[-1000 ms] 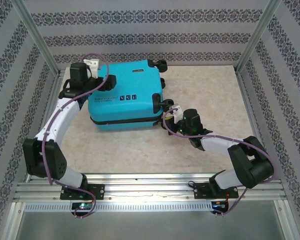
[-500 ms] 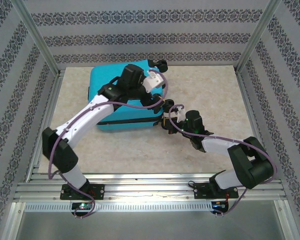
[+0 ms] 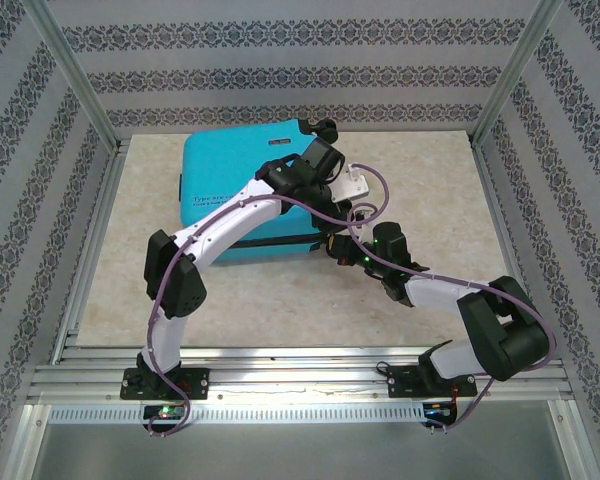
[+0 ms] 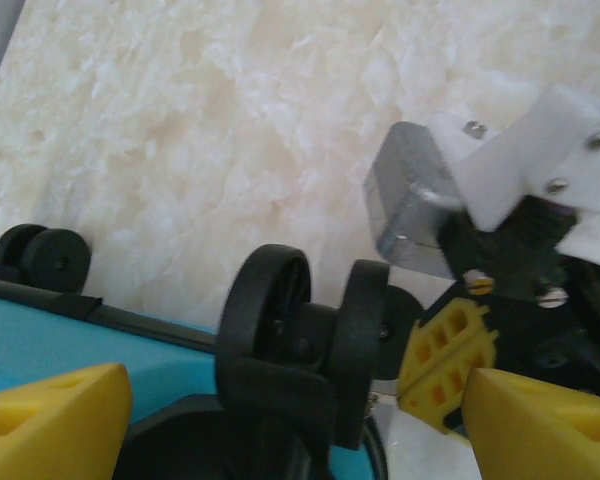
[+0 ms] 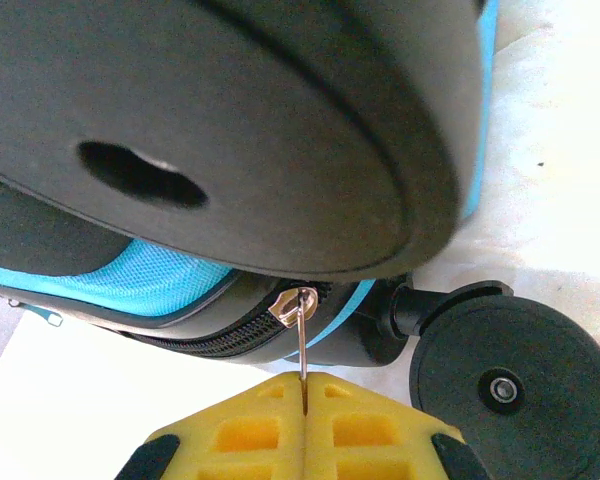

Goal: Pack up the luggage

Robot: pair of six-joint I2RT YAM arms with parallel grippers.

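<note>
The luggage [image 3: 235,180] is a turquoise hard-shell suitcase lying flat and closed at the back of the table, with its wheels to the right. My left arm reaches over it. The left gripper [image 3: 348,195] is open at the wheel end, and its yellow fingers [image 4: 50,420] straddle a black double wheel [image 4: 300,335] without touching it. My right gripper [image 3: 340,240] is at the suitcase's near right corner, and its pads [image 5: 305,385] are shut on the thin metal zipper pull [image 5: 302,345]. The slider [image 5: 295,300] sits on the black zipper track under the shell. The right gripper's pads [image 4: 450,360] also show beside the wheel.
Another wheel [image 5: 505,385] stands close to the right of my right gripper, and a large one [image 5: 230,120] hangs above it. The marbled table top [image 3: 420,200] lies bare right of the case. Patterned walls and metal posts [image 3: 505,90] enclose the cell.
My left arm has swung from the suitcase's back left corner across its top to the wheel end on the right. The right gripper has stayed at the near right corner.
</note>
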